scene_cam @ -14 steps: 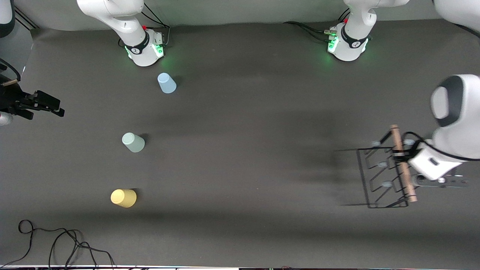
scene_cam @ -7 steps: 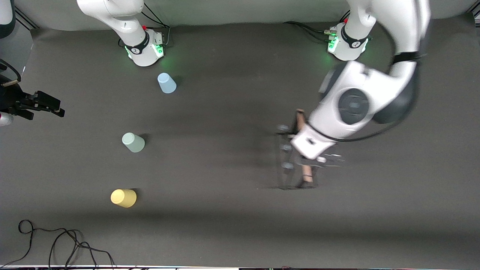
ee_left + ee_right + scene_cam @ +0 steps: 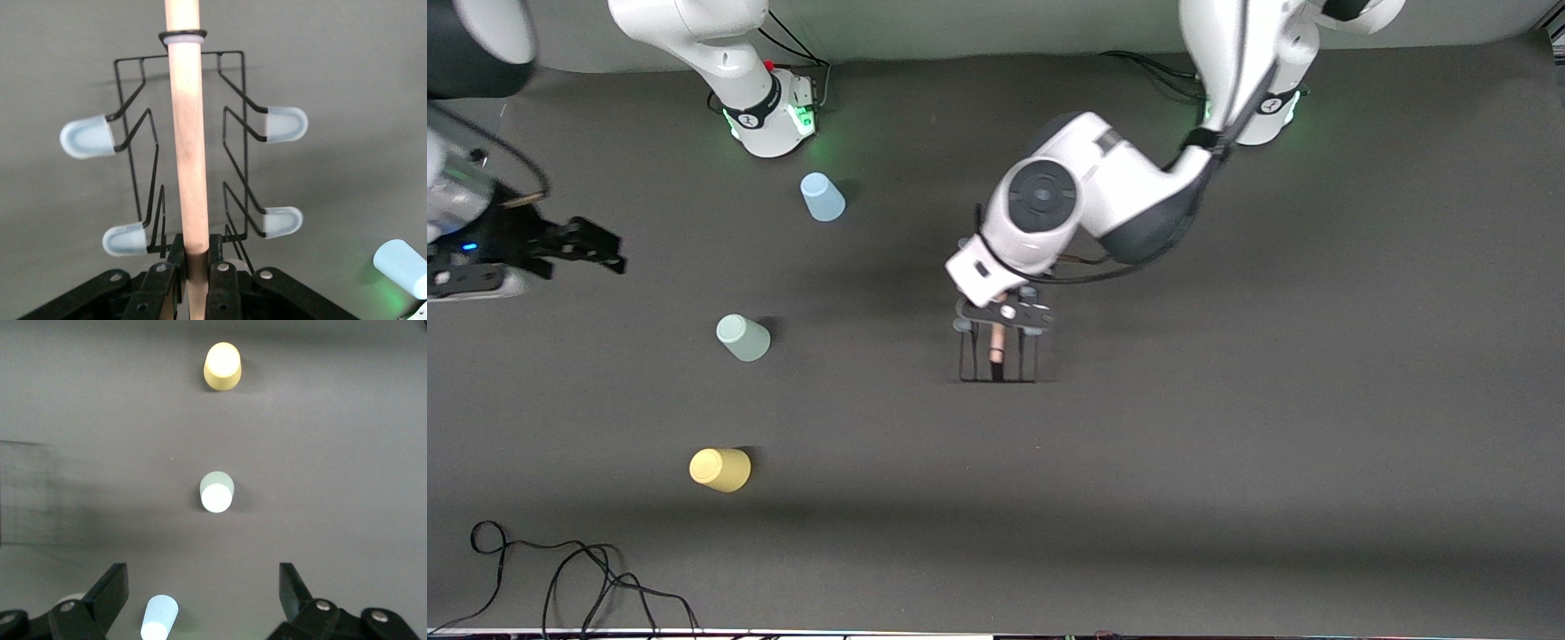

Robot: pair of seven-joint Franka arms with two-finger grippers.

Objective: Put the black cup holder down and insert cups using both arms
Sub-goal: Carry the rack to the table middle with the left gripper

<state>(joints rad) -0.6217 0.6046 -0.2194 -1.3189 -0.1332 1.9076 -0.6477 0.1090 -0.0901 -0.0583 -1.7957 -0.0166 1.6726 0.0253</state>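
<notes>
The black cup holder (image 3: 999,357) hangs from my left gripper (image 3: 1000,318) over the middle of the table. That gripper is shut on its wooden rod handle (image 3: 189,133), and the pale-tipped pegs (image 3: 87,137) stick out on both sides. I cannot tell whether the base touches the table. Three cups stand upside down toward the right arm's end: light blue (image 3: 823,196) near the right arm's base, mint green (image 3: 743,338), and yellow (image 3: 719,469) nearest the front camera. My right gripper (image 3: 609,249) hovers open and empty at the table's edge. The right wrist view shows the same blue (image 3: 160,618), mint (image 3: 217,492) and yellow (image 3: 222,365) cups.
A black cable (image 3: 560,578) loops on the table near the front camera, at the right arm's end. The green-lit arm bases (image 3: 769,116) (image 3: 1254,107) stand along the edge farthest from the front camera. The left arm's elbow (image 3: 1049,200) reaches over the table's middle.
My left arm has carried the cup holder from the left arm's end of the table to the middle. The right gripper has shifted slightly toward the table's middle.
</notes>
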